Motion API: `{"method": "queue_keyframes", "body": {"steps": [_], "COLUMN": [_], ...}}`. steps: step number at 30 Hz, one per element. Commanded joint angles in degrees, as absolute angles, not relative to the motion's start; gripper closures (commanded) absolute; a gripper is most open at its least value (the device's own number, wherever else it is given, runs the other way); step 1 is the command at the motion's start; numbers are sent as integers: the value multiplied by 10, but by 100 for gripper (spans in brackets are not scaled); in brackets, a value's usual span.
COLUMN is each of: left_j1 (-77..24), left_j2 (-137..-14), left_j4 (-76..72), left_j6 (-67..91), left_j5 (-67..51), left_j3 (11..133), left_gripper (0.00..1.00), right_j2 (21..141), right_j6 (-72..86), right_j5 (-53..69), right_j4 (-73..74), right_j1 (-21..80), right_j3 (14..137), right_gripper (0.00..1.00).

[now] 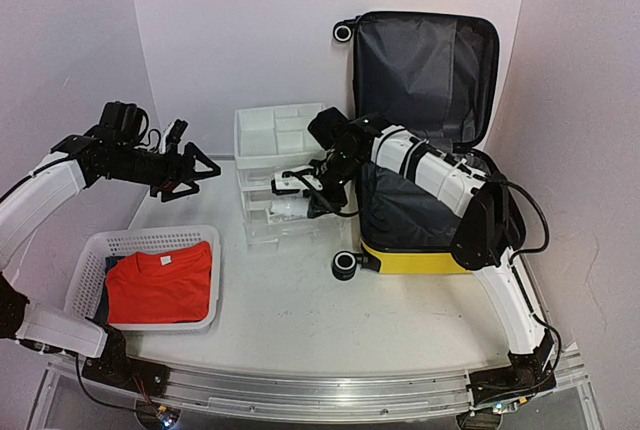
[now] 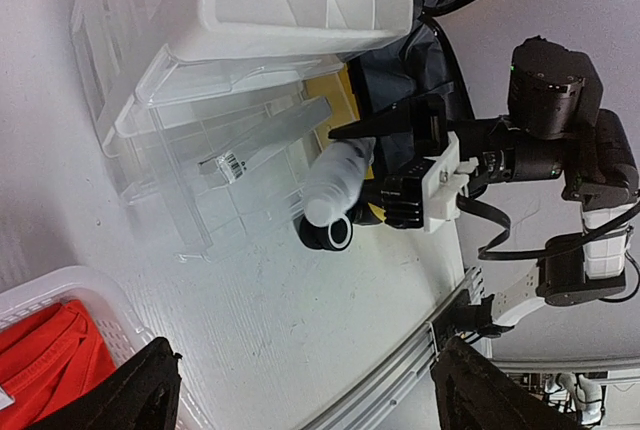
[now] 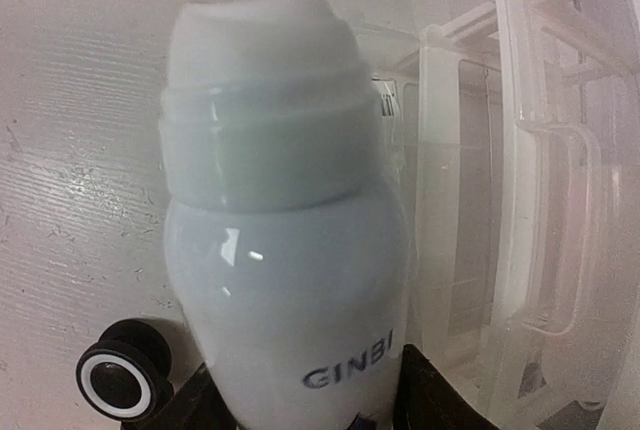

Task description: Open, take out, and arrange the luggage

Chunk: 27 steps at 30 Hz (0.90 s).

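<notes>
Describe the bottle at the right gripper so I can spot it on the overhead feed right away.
Start at the open yellow suitcase on the right; just left of it stands a clear plastic drawer unit. At that unit's front, between the fingers of the right gripper, is a white bottle, smooth and rounded, unlike the boxy drawers around it.

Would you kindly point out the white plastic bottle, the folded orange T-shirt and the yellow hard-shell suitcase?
White plastic bottle (image 3: pixel 285 280): right wrist view, on its glossy body.
Folded orange T-shirt (image 1: pixel 160 285): top external view, on the chest fabric.
Yellow hard-shell suitcase (image 1: pixel 415 260): top external view, on the yellow lower shell.
</notes>
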<state>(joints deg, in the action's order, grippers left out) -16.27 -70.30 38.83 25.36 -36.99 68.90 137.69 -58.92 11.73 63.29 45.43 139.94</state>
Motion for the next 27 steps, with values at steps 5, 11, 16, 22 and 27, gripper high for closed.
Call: {"method": "queue_keyframes", "body": {"steps": [5, 11, 16, 22, 27], "left_j1": [-161, -161, -161, -161, -161], "left_j2": [-680, -674, -676, -691, -701], "left_j4": [357, 355, 356, 356, 355], "left_j6": [261, 259, 256, 249, 244], "left_j5": [-366, -361, -357, -354, -356], "left_j3": [696, 687, 678, 686, 690], "left_gripper": [11, 11, 11, 11, 11], "right_j2": [1373, 1318, 1238, 1176, 1169], "right_j6": [-539, -432, -252, -75, -134], "right_j5": [107, 76, 82, 121, 77], "right_j4": [563, 551, 530, 461, 350], "right_j1": [456, 471, 510, 539, 552], "right_j3": [1425, 1411, 1284, 1107, 1004], "right_gripper": [13, 8, 6, 9, 45]}}
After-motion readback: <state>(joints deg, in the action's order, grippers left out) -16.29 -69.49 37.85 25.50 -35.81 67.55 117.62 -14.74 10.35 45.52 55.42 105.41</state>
